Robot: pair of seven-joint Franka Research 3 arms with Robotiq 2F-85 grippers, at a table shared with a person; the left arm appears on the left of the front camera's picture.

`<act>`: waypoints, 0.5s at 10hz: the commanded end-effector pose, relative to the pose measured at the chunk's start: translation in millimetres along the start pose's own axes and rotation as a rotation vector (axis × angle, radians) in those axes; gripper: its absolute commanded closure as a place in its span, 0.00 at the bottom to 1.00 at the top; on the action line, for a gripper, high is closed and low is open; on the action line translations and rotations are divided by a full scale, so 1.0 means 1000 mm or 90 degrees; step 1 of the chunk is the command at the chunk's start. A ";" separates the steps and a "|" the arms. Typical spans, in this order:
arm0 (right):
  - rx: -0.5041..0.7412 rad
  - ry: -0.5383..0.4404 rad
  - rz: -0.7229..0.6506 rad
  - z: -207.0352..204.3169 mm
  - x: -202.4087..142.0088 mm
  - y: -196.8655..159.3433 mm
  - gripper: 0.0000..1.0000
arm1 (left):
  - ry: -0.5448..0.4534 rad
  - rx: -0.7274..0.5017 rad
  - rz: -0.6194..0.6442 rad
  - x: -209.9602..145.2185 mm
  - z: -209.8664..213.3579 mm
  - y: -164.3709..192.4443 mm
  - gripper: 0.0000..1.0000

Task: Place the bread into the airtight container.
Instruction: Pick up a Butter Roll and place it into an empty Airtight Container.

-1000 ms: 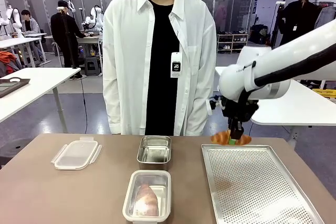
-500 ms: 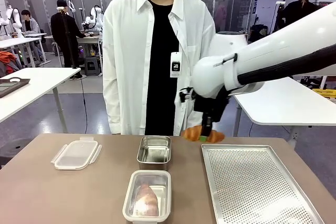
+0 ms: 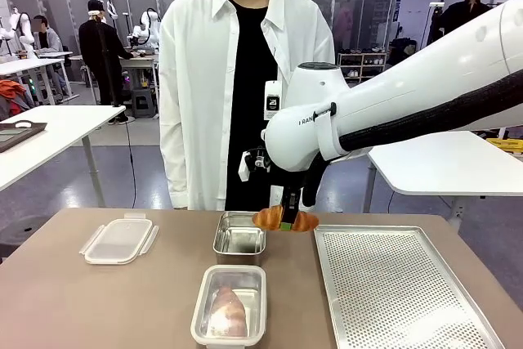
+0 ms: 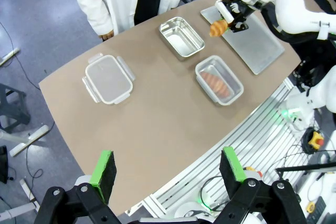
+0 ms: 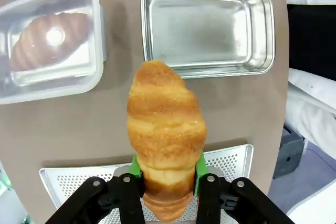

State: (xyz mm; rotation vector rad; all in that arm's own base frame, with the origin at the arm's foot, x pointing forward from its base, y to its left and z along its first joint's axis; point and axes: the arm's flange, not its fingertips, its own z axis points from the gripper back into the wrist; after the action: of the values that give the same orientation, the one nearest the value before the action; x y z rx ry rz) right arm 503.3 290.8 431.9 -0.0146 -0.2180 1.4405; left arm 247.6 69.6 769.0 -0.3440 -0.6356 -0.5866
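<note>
My right gripper (image 3: 285,218) is shut on a golden croissant, the bread (image 3: 284,220), holding it above the table between the steel pan (image 3: 240,236) and the perforated tray (image 3: 400,284). In the right wrist view the bread (image 5: 165,124) stands up between the green pads (image 5: 135,169), with the empty steel pan (image 5: 207,24) beyond it. The clear airtight container (image 3: 230,304) sits near the front edge and holds another loaf; it lies at the upper left of the right wrist view (image 5: 50,40). My left gripper (image 4: 167,166) hangs open high above the table, holding nothing.
The steel pan's clear clip lid (image 3: 119,239) lies at the left of the table. A person in a white shirt (image 3: 245,87) stands at the far edge behind the steel pan. The bare perforated tray (image 4: 257,45) takes up the table's right side.
My right arm has swung left with the bread, from above the tray's far left corner to just beside the steel pan. Nothing else on the table has moved.
</note>
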 end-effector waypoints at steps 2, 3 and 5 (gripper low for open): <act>0.003 0.003 -0.004 0.000 -0.002 0.001 0.59 | 0.002 -0.001 -0.011 0.001 0.002 0.000 0.00; 0.003 0.003 -0.004 0.000 -0.002 0.001 0.59 | 0.002 -0.001 -0.011 0.001 0.002 0.000 0.00; 0.003 0.003 -0.004 0.000 -0.002 0.001 0.59 | 0.002 -0.001 -0.011 0.001 0.002 0.000 0.00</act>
State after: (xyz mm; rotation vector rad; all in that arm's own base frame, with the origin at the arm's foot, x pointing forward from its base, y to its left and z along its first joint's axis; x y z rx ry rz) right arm 503.0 290.6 431.5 -0.0137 -0.2134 1.4400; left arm 247.6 69.6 769.0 -0.3440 -0.6356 -0.5866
